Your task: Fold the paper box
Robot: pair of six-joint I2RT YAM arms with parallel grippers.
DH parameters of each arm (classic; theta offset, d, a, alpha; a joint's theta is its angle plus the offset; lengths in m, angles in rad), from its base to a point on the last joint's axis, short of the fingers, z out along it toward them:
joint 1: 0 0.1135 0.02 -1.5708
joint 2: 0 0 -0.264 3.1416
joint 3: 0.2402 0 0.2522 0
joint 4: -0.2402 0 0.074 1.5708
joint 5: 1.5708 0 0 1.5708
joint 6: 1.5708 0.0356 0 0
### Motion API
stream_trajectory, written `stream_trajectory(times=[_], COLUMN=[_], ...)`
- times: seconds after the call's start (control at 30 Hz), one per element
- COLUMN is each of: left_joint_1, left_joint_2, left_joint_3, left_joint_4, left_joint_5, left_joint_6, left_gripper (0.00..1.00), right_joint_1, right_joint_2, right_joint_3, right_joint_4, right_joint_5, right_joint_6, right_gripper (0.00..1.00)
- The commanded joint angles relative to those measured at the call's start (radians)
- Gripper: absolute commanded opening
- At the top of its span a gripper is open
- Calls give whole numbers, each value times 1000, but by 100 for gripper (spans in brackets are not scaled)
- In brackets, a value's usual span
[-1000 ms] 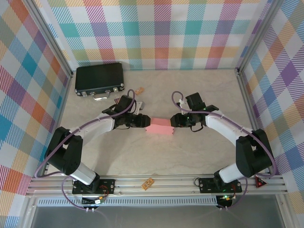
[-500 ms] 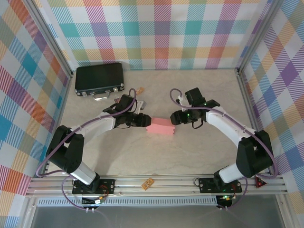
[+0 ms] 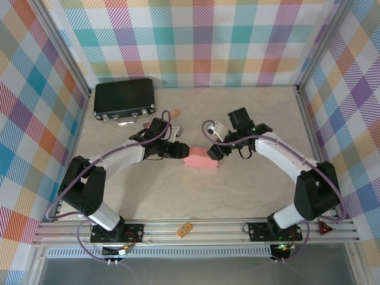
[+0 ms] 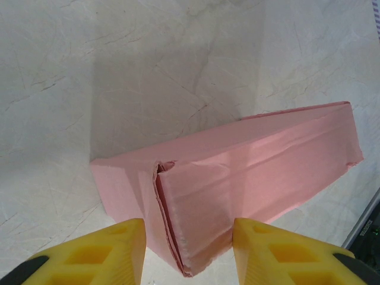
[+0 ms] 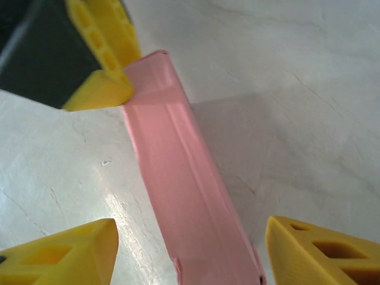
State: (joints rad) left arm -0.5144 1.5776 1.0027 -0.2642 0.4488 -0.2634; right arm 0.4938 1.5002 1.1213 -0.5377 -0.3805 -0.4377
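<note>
The paper box (image 3: 200, 158) lies mid-table between my left gripper (image 3: 180, 152) at its left end and my right gripper (image 3: 213, 154) at its right end, the case (image 3: 124, 98) behind-left.

The pale, marbled surface (image 3: 196, 193) carries 4 things. The pink paper box (image 3: 200, 158) lies flat near its middle. A black case (image 3: 124, 98) sits at the far left corner, with 1 small tan piece (image 3: 174, 113) just beside it.
</note>
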Motion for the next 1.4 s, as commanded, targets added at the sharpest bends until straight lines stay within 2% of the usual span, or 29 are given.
stream_trajectory(times=[0.0, 0.33, 0.5, 0.63, 0.83, 0.97, 1.2, 1.37], left_joint_1=[-3, -3, -3, -2, -3, -3, -2, -2], left_joint_2=[27, 26, 20, 17, -15, -58, -199, -304], left_joint_3=[13, 16, 17, 20, 30, 29, -16, -83], left_joint_4=[-80, -87, -88, -88, -87, -79, -62, -61], left_joint_5=[-14, -9, -7, 0, 20, 22, -40, -180], left_joint_6=[29, 37, 38, 39, 56, 61, 67, 56], left_gripper=[42, 42, 42, 42, 44, 48, 55, 58], right_joint_1=[33, 110, 127, 142, 162, 167, 173, 181], right_joint_2=[33, 128, 169, 179, 174, 152, 106, 77], right_joint_3=[8, 17, 30, 24, -14, -48, -89, -147], right_joint_4=[19, 76, 60, 83, 144, 194, 270, 402], right_joint_5=[-36, 144, 194, 245, 321, 351, 437, 542], right_joint_6=[-194, -313, -332, -335, -338, -342, -345, -352], right_gripper=[68, 70, 68, 64, 53, 47, 45, 45])
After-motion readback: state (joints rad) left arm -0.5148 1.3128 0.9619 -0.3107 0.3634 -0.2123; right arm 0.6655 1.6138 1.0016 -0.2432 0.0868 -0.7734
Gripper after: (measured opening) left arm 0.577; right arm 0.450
